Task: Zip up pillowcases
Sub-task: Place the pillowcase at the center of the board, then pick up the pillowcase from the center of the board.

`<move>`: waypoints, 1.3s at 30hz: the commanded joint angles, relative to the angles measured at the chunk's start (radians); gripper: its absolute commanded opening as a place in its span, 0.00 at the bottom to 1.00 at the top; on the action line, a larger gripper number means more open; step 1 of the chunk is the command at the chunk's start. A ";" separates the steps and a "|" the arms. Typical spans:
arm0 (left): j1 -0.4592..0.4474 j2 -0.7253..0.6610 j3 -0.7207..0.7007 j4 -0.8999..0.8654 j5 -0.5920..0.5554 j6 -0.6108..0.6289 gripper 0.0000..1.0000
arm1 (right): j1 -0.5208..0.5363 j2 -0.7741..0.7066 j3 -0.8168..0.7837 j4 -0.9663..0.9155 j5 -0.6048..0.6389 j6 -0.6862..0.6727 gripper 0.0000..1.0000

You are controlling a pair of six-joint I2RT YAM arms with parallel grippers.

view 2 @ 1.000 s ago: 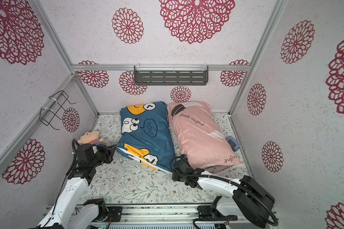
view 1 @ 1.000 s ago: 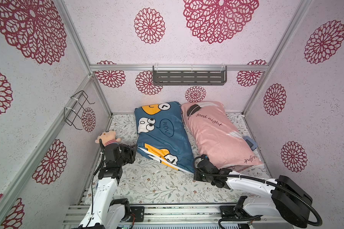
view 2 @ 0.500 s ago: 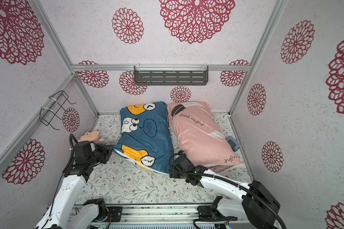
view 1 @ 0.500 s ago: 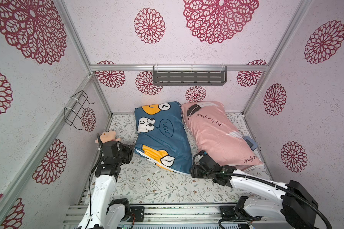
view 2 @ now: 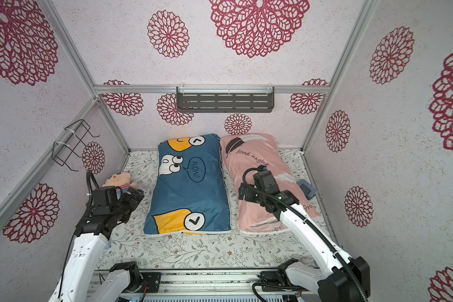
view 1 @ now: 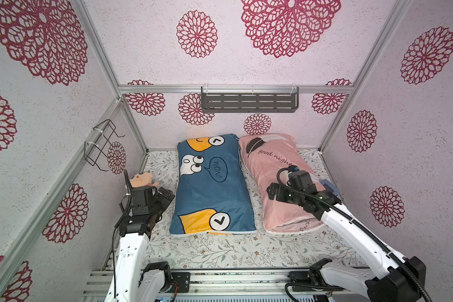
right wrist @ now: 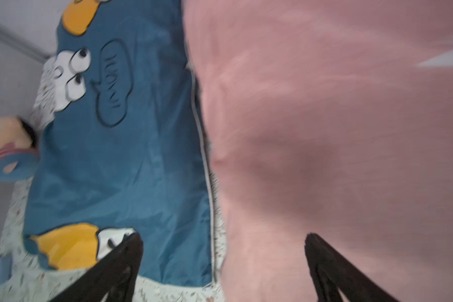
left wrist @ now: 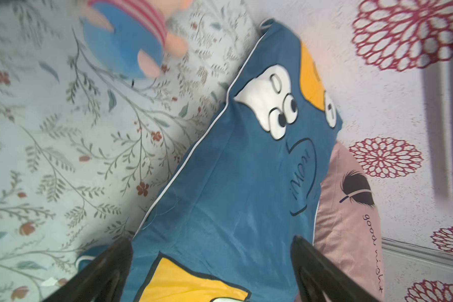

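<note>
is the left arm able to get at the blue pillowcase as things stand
Probably yes: the left end effector is open beside the long edge of the blue pillowcase, only bare sheet between them; the plush doll lies off that path.

Blue pillowcase (view 1: pixel 212 193) with yellow and white cartoon figures, pink pillowcase (view 1: pixel 259 167) with black feather, white leaf-sprigged bedsheet (view 1: pixel 233 248)

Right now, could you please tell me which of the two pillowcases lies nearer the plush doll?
The blue cartoon pillowcase: it lies beside the plush doll, whereas the pink "good night" pillowcase sits beyond it.
</note>
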 commanded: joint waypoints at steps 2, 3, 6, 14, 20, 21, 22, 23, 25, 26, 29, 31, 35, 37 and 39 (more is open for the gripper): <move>-0.133 0.019 0.103 -0.073 -0.142 0.099 0.98 | -0.201 0.013 0.029 -0.094 0.059 -0.096 0.99; -0.188 0.037 0.128 -0.073 -0.177 0.104 0.98 | -0.250 0.012 0.024 -0.083 0.058 -0.106 0.99; -0.349 0.112 0.178 -0.006 -0.239 0.130 0.98 | -0.368 0.014 0.002 -0.047 0.056 -0.130 0.98; -0.651 0.527 0.384 0.201 -0.173 0.186 1.00 | -0.559 0.006 -0.109 0.028 -0.035 -0.132 0.91; -0.776 0.852 0.634 0.275 -0.031 0.217 0.89 | -0.586 0.059 -0.109 0.014 -0.080 -0.157 0.82; -0.793 0.915 0.686 0.274 -0.002 0.224 0.88 | -0.588 0.061 -0.111 0.014 -0.067 -0.161 0.80; -0.808 0.974 0.737 0.269 0.024 0.227 0.88 | -0.589 0.061 -0.116 0.011 -0.058 -0.163 0.79; -0.820 1.018 0.774 0.266 0.042 0.227 0.88 | -0.589 0.061 -0.120 0.005 -0.058 -0.163 0.77; -0.849 1.100 0.846 0.268 0.087 0.222 0.86 | -0.588 0.050 -0.148 0.010 -0.111 -0.162 0.75; -0.862 1.165 0.875 0.276 0.112 0.219 0.86 | -0.589 0.047 -0.167 0.011 -0.140 -0.162 0.75; -0.887 1.268 0.955 0.258 0.176 0.208 0.84 | -0.588 0.030 -0.212 0.007 -0.180 -0.163 0.74; -0.890 1.303 0.965 0.238 0.166 0.195 0.84 | -0.587 0.025 -0.230 0.007 -0.235 -0.163 0.75; -0.889 1.295 0.887 0.286 0.097 0.147 0.80 | -0.522 0.023 -0.255 -0.005 -0.312 -0.152 0.74; -0.887 1.297 0.890 0.261 0.077 0.147 0.81 | -0.469 0.024 -0.266 -0.018 -0.313 -0.149 0.74; -0.887 1.292 0.882 0.241 0.063 0.154 0.85 | -0.427 0.021 -0.281 -0.023 -0.330 -0.144 0.74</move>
